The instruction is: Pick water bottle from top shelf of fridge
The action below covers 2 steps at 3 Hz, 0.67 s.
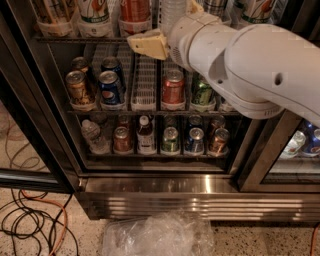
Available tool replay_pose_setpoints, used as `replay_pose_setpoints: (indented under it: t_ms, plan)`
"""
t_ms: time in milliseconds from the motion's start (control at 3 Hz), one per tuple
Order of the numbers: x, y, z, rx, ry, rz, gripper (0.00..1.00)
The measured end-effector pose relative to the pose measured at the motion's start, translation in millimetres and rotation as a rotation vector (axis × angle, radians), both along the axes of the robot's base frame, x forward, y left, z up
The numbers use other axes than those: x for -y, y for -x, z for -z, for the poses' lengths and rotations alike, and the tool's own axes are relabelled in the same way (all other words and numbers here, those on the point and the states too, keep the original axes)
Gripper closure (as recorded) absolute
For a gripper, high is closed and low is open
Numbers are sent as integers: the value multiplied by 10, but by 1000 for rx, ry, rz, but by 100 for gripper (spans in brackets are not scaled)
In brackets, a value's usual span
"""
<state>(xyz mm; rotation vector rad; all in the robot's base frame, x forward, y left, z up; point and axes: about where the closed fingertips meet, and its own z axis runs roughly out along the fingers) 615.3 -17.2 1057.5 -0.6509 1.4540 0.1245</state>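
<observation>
The water bottle (172, 11), clear and ribbed, stands on the top shelf (75, 38) of the fridge (165, 200), between tall drink cans (135, 10); its cap is cut off by the top of the view. My gripper (165, 27) is at the top shelf, right at the bottle's lower body. One yellowish part juts left below the bottle and another shows at its right. My thick white arm (260, 65) reaches in from the right and hides the right part of the shelves.
Short soda cans (107, 85) stand on the middle rack, with one lane empty. The lower rack holds cans, a small clear bottle (92, 135) and a brown-drink bottle (145, 135). Cables (30, 225) and a crumpled plastic bag (155, 235) lie on the floor. A neighbouring cooler (300, 142) stands at right.
</observation>
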Motion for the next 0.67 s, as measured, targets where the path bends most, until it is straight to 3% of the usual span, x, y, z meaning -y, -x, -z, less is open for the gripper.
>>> replay_pose_setpoints:
  t_ms: [333, 667]
  plan:
    - [-27, -232, 47, 17, 21, 9, 14]
    - [-63, -241, 44, 18, 23, 4, 25]
